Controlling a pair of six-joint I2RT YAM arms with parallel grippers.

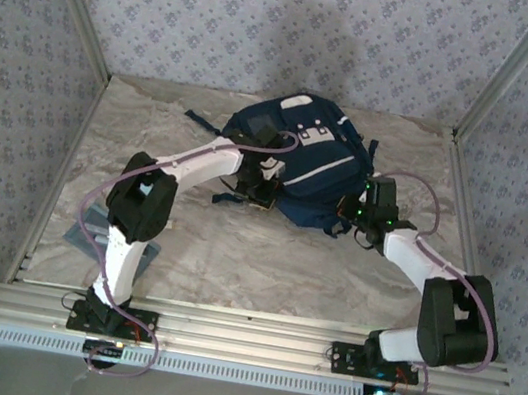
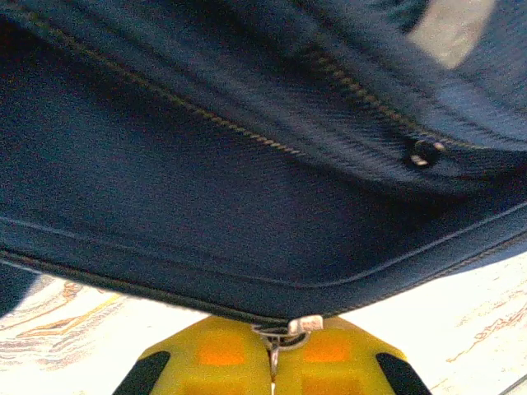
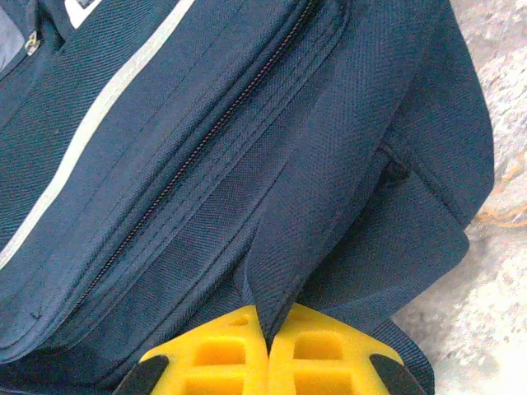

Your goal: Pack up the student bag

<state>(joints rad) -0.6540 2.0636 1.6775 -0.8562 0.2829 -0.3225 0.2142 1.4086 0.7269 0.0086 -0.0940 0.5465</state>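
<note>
Student bag [image 1: 304,154] lies front up toward the far middle of the marble-patterned table [image 1: 234,253]. Nearest, in the left wrist view, the left gripper [image 2: 272,350] has its yellow fingers pressed together on a small metal zipper pull [image 2: 298,326] at the bag's lower seam, just above the tabletop. In the right wrist view the right gripper [image 3: 268,333] is clamped on a fold of navy fabric at the bag's side, beside a zip line. Farther up, a white stripe [image 3: 99,107] crosses the front
</note>
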